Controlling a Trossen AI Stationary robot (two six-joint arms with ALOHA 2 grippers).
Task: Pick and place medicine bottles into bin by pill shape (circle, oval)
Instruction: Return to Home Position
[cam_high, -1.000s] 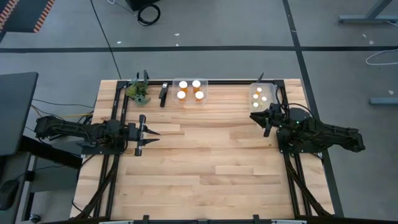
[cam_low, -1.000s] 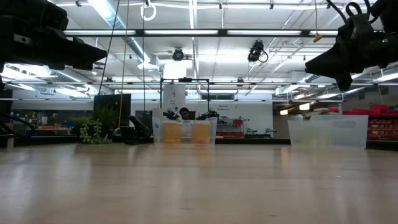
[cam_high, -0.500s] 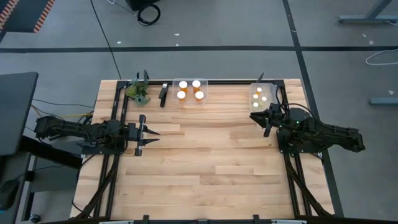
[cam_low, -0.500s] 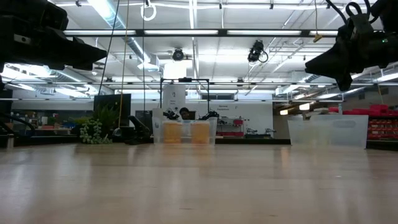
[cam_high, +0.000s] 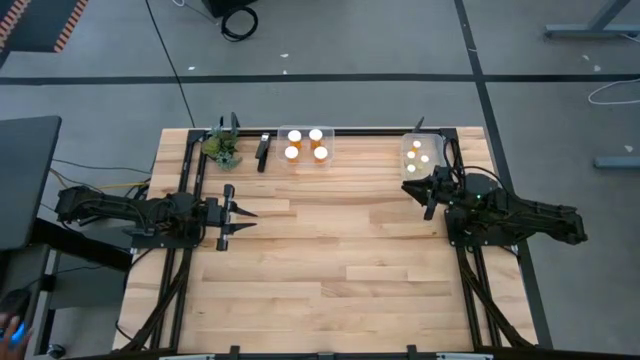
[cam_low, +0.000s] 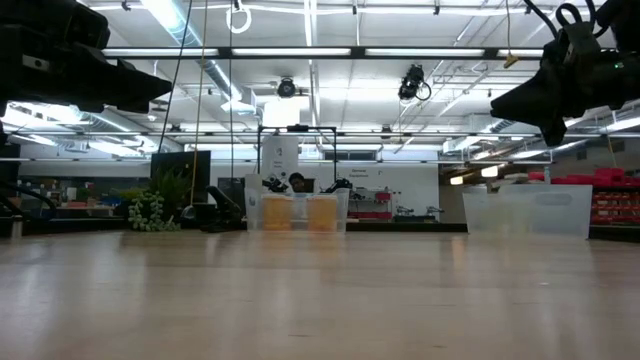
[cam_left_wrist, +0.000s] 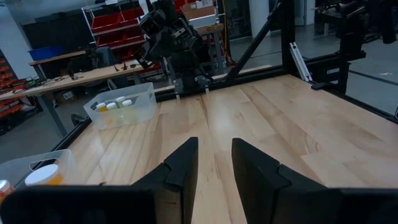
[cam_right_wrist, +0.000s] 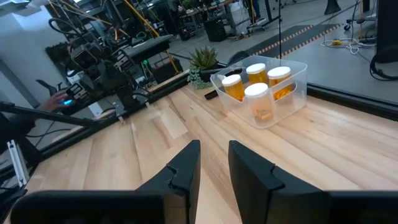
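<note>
**High view.** The pale plank-wood desk was matte and set in a dark frame. The middle bin, clear plastic, sat at the rear edge. It held four medicine bottles, their round white caps facing up. The right bin, the same clear plastic, sat at the rear right corner and held four more. No bottle lay on the open desk. Judgement: sorting appeared complete, with only the parking of the arms left. The left gripper hovered near the left edge. The right gripper was near the right edge, just in front of the right bin. A small green plant stood at the rear edge, left of the middle bin.

**Low view.** Orange translucent bottle bodies showed through the wall of the middle bin. The right bin looked frosted and its contents could not be made out. Both arms hung high, with nothing under them.

**Left wrist view.** The left gripper had its fingers a narrow gap apart and nothing between them. Beyond it, white caps showed in the right bin.

**Right wrist view.** The right gripper was likewise slightly parted and empty. The middle bin held four smooth, cylindrical orange bottles standing upright. Pill shape could not be read.
</note>
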